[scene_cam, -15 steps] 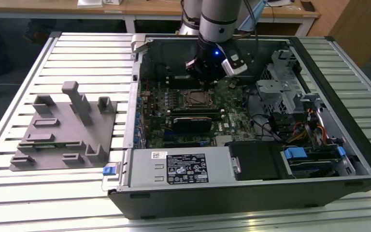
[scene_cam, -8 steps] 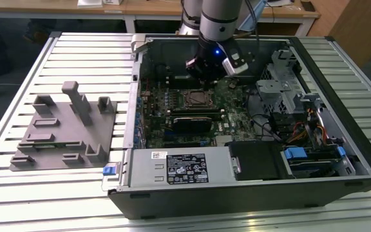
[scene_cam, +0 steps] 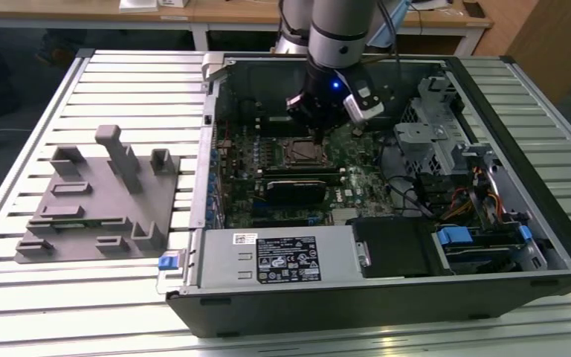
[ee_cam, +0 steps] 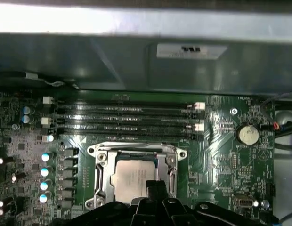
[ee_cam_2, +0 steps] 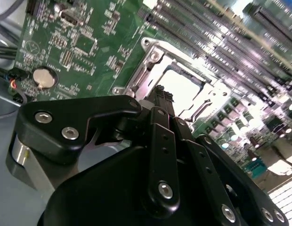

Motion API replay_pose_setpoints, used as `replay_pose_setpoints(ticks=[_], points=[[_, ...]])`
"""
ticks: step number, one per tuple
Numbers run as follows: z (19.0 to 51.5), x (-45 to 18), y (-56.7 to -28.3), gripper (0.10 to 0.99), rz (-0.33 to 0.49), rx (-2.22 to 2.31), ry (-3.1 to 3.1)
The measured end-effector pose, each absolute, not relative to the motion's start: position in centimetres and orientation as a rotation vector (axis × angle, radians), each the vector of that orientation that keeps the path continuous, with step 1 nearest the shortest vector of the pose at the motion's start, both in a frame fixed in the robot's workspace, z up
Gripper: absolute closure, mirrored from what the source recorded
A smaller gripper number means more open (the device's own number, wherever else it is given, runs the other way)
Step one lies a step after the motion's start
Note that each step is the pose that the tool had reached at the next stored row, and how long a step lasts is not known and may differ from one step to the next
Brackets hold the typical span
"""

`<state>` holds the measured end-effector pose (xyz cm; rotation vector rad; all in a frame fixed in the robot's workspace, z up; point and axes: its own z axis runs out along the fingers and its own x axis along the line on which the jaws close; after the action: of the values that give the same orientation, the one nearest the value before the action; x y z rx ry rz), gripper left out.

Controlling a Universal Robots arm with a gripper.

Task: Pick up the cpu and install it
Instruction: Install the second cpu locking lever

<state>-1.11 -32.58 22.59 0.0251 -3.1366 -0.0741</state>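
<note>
Claw (ee_cam: 155, 188): over the socket (ee_cam: 101, 165); grip state cannot be told.
CPU (ee_cam: 132, 176): lying inside the socket.
Risk: a skewed seat could bend contacts.

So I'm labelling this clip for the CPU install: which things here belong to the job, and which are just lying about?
Part of the job:
cpu, lying in the socket frame
claw, just above the cpu
motherboard

Lying about:
grey fixture block outside the computer case
coin battery
power supply
</note>
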Motion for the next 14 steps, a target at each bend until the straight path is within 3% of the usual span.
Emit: replay_pose_setpoints(ticks=[14], points=[[22.63,-1.1,-33.63,0.98,-0.074,0.025,-3.131]])
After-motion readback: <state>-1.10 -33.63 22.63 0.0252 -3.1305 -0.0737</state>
